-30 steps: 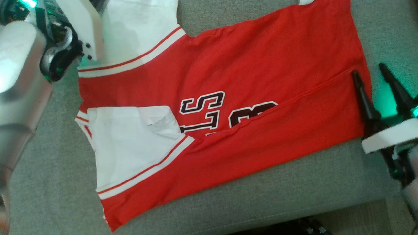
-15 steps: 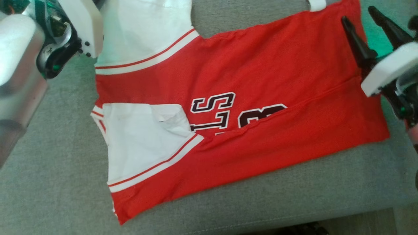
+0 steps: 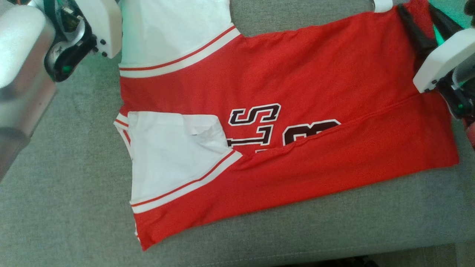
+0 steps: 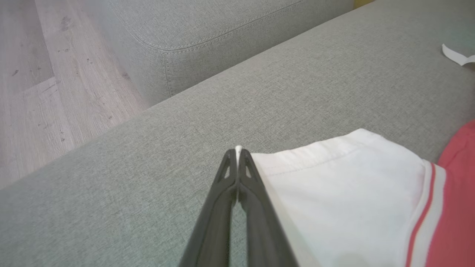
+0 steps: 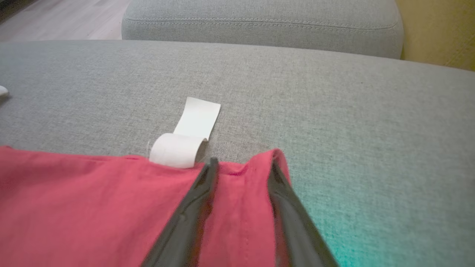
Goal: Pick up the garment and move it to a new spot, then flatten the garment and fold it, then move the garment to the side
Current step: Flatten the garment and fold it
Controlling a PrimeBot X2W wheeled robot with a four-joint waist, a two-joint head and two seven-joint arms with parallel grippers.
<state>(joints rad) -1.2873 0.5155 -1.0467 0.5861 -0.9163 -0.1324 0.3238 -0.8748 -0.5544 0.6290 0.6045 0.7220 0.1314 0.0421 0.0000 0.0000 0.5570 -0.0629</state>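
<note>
Head view: the garment [image 3: 297,92], a red and white jersey, lies spread flat on the grey sofa cushion [image 3: 74,185], its near long side already folded over the lettering. The far side looks unfolded, so one fold seems done, with more folds and the move aside left.

Left wrist view: the left gripper [image 4: 237,155] is clamped on the edge of the white sleeve [image 4: 334,193].

Right wrist view: the right gripper [image 5: 243,167] stands parted astride the red hem corner beside a white label [image 5: 185,144], apparently not yet pinching.
</note>
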